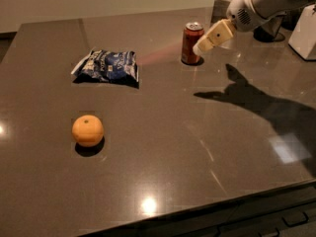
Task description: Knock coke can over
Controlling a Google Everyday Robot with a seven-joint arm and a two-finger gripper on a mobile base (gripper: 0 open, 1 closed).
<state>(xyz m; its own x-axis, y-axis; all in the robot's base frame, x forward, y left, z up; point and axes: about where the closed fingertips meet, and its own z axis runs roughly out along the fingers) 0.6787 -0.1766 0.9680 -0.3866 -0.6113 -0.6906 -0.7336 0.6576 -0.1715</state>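
Red and upright near the worktop's (173, 152) far edge, the coke can (190, 44) stands just beside the gripper (201, 47), whose cream jaws, wide open, point at its upper side from the right-edge side.

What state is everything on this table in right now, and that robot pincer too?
can: standing upright, not knocked over.
pincer: in the air, tip right beside the can, on the side away from the bag; contact unclear.
chip bag: lying flat, crinkled.
orange: whole, sitting by itself.
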